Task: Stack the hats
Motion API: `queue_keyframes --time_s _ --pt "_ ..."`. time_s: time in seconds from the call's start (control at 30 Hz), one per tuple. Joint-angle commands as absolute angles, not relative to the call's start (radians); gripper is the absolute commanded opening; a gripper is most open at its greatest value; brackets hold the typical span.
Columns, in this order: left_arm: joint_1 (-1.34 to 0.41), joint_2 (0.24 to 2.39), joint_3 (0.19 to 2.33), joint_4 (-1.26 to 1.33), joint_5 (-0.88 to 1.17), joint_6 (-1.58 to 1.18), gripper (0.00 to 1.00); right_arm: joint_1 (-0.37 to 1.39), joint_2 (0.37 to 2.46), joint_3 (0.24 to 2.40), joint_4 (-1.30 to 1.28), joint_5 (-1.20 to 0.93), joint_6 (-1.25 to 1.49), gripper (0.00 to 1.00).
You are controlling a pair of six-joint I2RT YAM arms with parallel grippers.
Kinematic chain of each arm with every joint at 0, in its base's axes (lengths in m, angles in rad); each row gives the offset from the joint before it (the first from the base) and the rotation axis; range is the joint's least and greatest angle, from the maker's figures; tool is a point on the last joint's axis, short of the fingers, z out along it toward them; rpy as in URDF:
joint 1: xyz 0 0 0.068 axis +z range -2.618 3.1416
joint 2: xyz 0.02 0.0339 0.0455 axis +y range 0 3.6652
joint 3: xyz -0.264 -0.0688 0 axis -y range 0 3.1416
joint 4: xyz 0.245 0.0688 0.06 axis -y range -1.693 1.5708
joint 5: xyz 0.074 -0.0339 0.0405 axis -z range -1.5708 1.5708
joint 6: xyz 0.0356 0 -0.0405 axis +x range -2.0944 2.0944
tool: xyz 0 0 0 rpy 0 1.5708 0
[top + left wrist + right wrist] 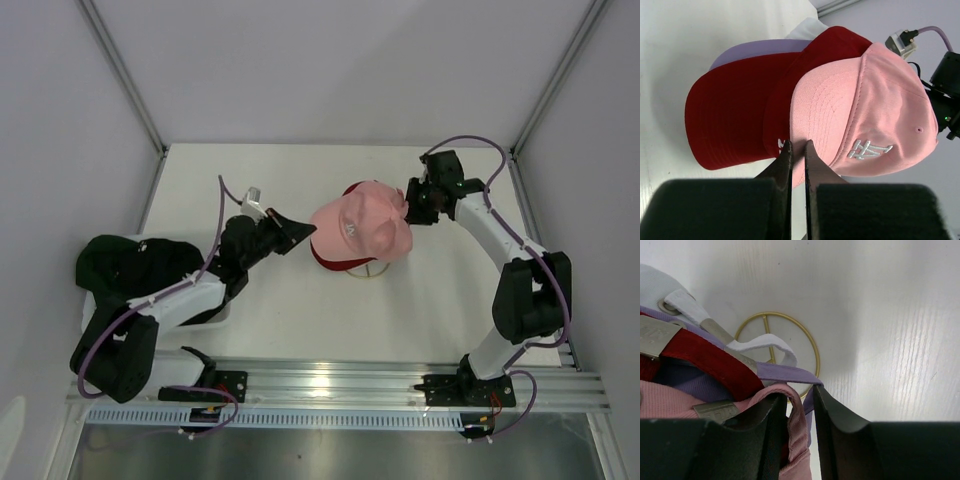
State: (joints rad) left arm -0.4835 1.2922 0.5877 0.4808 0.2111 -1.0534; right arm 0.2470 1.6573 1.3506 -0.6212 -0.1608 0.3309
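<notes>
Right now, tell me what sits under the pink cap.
A red cap, then a lavender cap, over a gold wire stand. The stand's top is covered and cannot be seen.

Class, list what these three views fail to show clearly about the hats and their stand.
- Lavender hat: top view, buried under pink hat; left wrist shows only a brim sliver.
- Gold stand: right wrist shows its base ring and part of the wire across it; straps cover the rest.
- Dark hats: top view, left arm crosses them; count and logos unreadable.
</notes>
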Motion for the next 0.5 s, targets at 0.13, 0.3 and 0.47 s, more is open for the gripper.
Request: queue_keyframes --time_s 0.13,0.3,0.47 --pt "-0.537 1.390 0.499 0.222 0.071 -1.039 0.01 0.273 1.713 1.417 -0.690 -0.143 0.337 0.35" --pt "-0.551 1.463 0.509 0.219 0.060 -1.023 0.01 0.273 1.759 1.430 -0.709 -0.147 0.334 0.35" --pt "-0.568 1.480 0.488 0.241 0.037 -1.017 0.01 0.273 1.763 1.428 -0.700 -0.144 0.315 0.39"
